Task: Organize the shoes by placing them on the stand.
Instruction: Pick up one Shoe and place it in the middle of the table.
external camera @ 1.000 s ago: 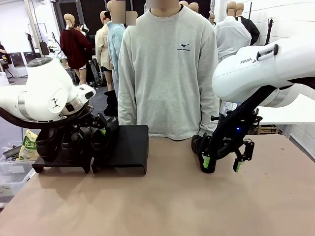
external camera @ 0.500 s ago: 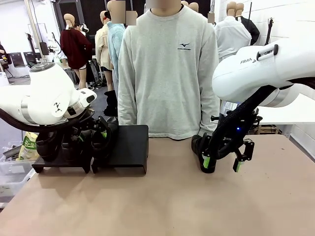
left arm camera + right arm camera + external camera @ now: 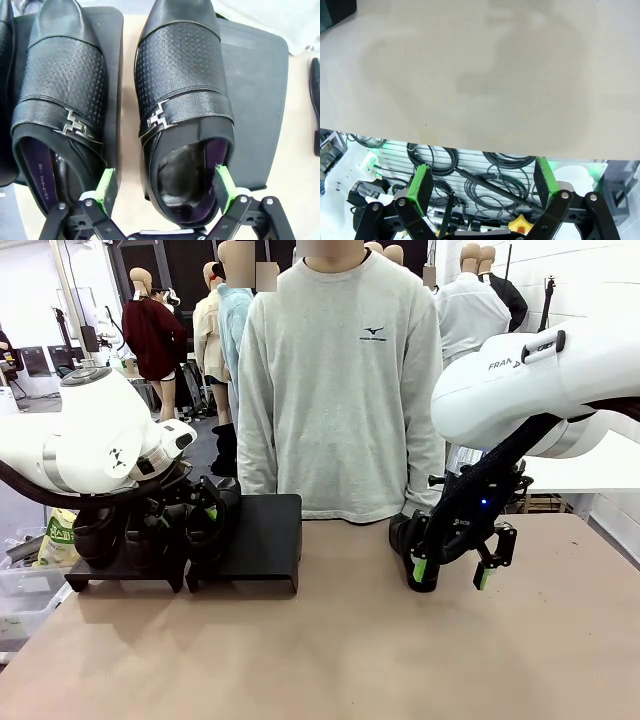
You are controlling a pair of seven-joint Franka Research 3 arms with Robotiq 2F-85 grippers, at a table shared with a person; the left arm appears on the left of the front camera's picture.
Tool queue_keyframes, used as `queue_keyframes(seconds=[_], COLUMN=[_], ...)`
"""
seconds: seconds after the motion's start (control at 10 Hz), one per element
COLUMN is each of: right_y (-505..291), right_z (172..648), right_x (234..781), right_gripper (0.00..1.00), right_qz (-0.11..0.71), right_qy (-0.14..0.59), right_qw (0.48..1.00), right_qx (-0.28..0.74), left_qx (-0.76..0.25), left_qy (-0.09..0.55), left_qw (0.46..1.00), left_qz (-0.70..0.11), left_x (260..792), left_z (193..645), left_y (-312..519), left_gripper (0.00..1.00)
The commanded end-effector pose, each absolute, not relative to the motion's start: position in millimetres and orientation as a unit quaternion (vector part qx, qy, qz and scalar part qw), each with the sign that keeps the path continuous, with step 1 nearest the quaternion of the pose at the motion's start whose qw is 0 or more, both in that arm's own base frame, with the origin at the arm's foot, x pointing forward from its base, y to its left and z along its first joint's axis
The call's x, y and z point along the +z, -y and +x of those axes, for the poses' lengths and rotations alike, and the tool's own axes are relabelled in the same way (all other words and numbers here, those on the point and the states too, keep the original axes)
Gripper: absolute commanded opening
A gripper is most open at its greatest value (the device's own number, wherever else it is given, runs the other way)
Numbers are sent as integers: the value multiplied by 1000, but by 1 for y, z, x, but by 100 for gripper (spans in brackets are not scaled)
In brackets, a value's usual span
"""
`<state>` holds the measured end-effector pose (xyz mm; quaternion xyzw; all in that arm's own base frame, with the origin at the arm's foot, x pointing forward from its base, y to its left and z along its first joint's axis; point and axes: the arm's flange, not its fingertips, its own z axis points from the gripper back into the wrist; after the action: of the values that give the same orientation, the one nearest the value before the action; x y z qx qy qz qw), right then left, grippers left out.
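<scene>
While both arms hang over the table, entries run from frame left to frame right.

Left gripper (image 3: 162, 187): lower centre of the left wrist view; in the front view it sits at left-centre, under the white arm, low over the risers. Jaws spread as wide as they go, nothing clamped.

Left fingers (image 3: 105, 184): one green pad stands in the gap between two shoes, the other just off the outer side of the heel of the shoe between them. Whether either pad touches the leather cannot be told.

Shoe between the pads (image 3: 182, 100): centre of the left wrist view, toe toward the top edge, heel opening between the pads. It rests on the left part of the right riser (image 3: 257, 100).

Neighbouring shoe (image 3: 62, 95): left of that view, on the left riser (image 3: 116, 50), parallel, buckle up. A sliver of another shoe shows at the far left edge.

Stand (image 3: 262, 540): two black risers side by side, left of centre in the front view; the right part of the right riser's top is bare.

Fourth shoe (image 3: 403, 536): right of centre in the front view, on the tabletop (image 3: 330, 650), well apart from the stand, lower than the right gripper's left pad.

Right gripper (image 3: 452, 570): right of centre in the front view, fingers pointing down well above the table. Jaws fully apart, holding nothing.

Person (image 3: 340, 390): top centre, standing at the far edge.
</scene>
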<state>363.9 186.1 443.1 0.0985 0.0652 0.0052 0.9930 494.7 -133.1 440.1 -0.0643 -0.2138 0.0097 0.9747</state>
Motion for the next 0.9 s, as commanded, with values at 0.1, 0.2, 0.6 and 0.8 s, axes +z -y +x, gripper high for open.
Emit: queue_keyframes(seconds=[0.1, 0.2, 0.6, 0.8], right_y=[-185, -185, -185, -185], right_z=[368, 368, 368, 368], right_x=[446, 446, 446, 446], right_gripper=[100, 100, 100, 100], right_qz=[89, 89, 89, 89], right_qy=[-66, -66, -66, -66], right_qw=[994, 994, 994, 994], right_qx=[15, 15, 15, 15], left_qx=[-23, -23, -54, -79], left_qy=[353, 379, 209, 13], left_qw=[935, 925, 971, 990], left_qz=[-22, -22, -104, -116], left_x=[512, 533, 535, 493], left_z=[464, 450, 370, 341], left_y=[162, 164, 212, 241], left_gripper=[100, 100, 100, 100])
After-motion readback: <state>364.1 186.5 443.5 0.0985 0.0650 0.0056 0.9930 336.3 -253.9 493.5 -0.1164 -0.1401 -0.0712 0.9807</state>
